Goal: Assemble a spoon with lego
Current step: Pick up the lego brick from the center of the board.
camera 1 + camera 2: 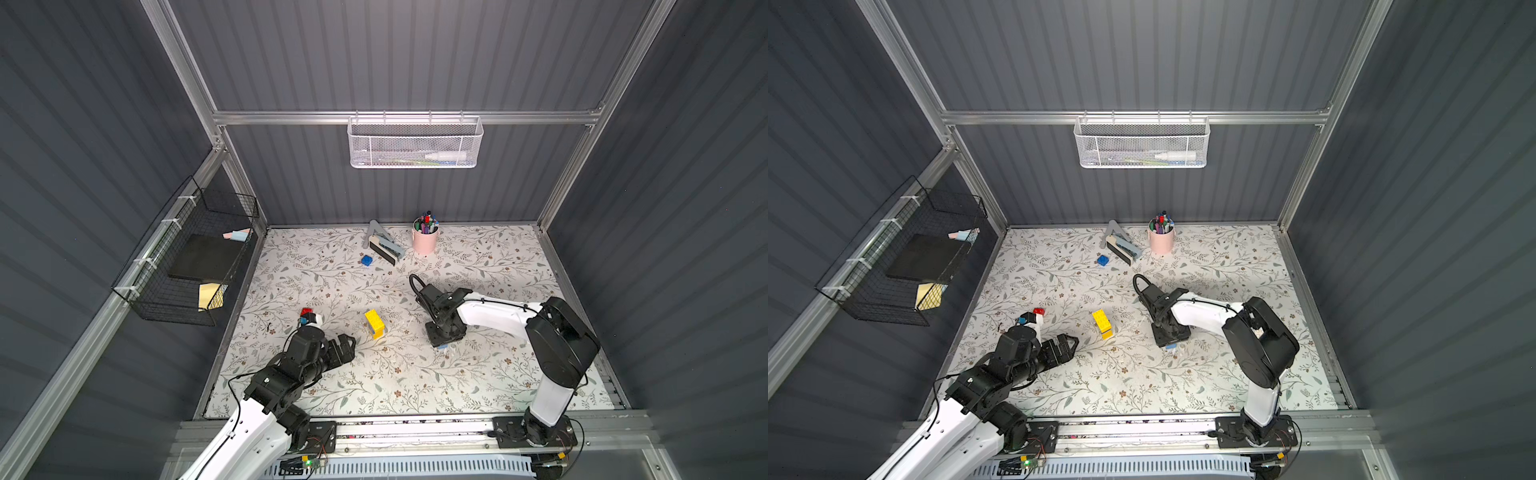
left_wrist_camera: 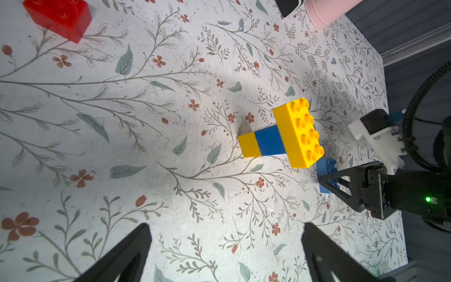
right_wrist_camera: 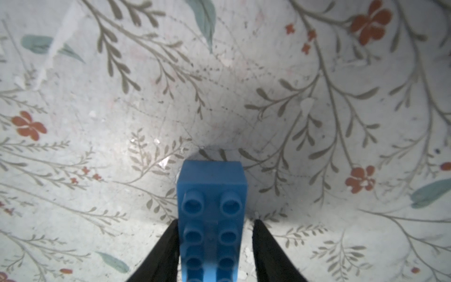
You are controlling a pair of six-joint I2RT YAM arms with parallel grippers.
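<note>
Spoon (image 1: pixel 374 325), or the start of it, stands mid-table between the two arms. It has a small yellow brick at the foot, a dark blue one on that, and a wide yellow eight-stud brick on top, studs up as far as I can tell. So far the spoon looks like a stubby, glossy T, with no blue, white and red end on it yet.

Just beside it, the right gripper (image 3: pixel 214 221) points straight down over a light blue brick (image 3: pixel 211 195) lying flat on the floral table (image 1: pixel 478 374). Its jaws stand either side of the brick's narrow width. One finger lies against the plastic, and a sliver of table shows between the other finger and the brick, so I'd say it isn't clamped yet. Taking it across the short side leaves the studs free.

The left gripper (image 2: pixel 224 256) hovers above the table and faces the stack, jaws spread wide and empty. My guess is that it is placed there to steady things when the next piece is pressed on.

A red brick (image 1: pixel 306 311) sits by that arm's wrist. A dark blue brick (image 1: pixel 366 260) lies well apart, near the stapler (image 1: pixel 384 245) and the pink pen cup (image 1: pixel 425 241).
</note>
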